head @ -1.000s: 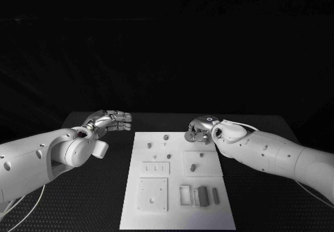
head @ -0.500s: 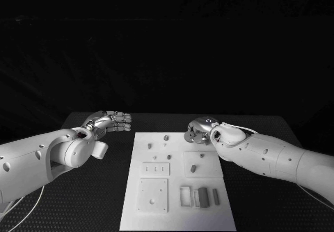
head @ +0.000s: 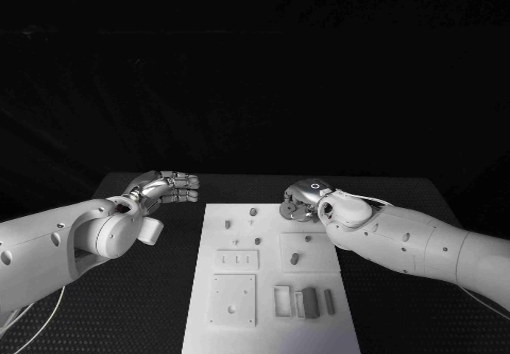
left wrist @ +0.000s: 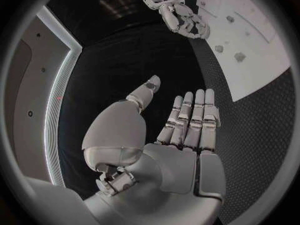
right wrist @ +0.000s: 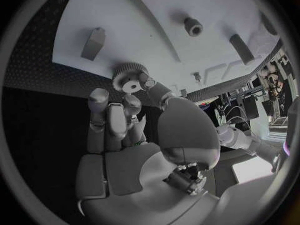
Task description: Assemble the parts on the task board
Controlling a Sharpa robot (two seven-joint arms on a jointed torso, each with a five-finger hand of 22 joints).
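Up close, the right hand (right wrist: 134, 130) pinches a small toothed gear (right wrist: 130, 77) between its fingertips (right wrist: 145, 80), holding it just above the far right corner of the white task board (head: 266, 310); the other fingers curl in beside it; several small grey parts (head: 295, 257) lie scattered on the board; off the board's far left corner, the left hand (left wrist: 181, 130) hovers over the black table (head: 159, 295), fingers straight and side by side, thumb apart, grasping nothing.

Left hand (left wrist: 178, 135) open, fingers straight, over black table (left wrist: 250, 135); right hand (left wrist: 178, 12) at task board (left wrist: 262, 60) edge.
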